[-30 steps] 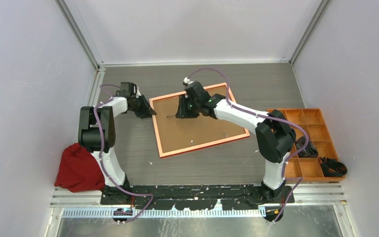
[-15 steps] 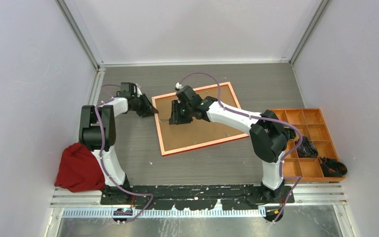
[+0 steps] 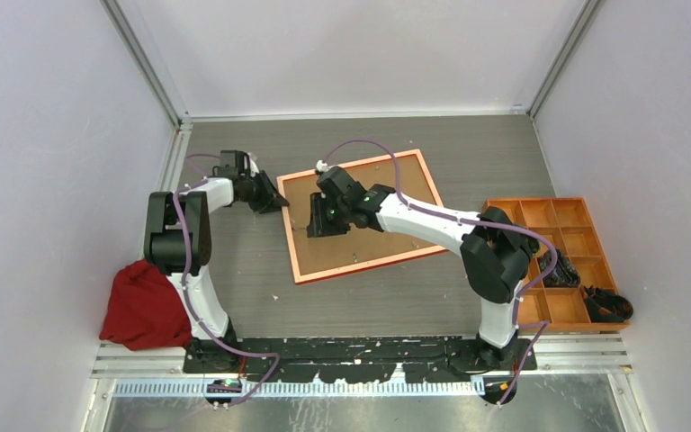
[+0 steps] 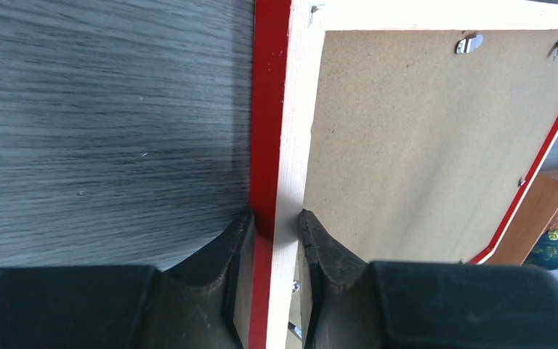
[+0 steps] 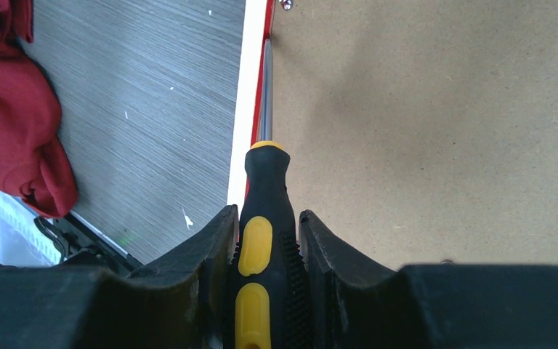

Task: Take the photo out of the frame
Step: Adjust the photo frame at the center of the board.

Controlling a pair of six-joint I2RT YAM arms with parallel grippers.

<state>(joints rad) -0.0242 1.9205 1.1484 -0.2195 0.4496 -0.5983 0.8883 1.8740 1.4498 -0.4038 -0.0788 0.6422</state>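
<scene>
Frame (image 3: pixel 357 266) face down, photo hidden, screwdriver (image 5: pixel 265 240) tip seemingly at rail (image 5: pixel 251 73)

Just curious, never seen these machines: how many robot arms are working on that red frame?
2. The left arm, its left pincer clamped on the frame's rail; the right arm, its right pincer holding a screwdriver over the brown backing board. None seems hidden.
</scene>
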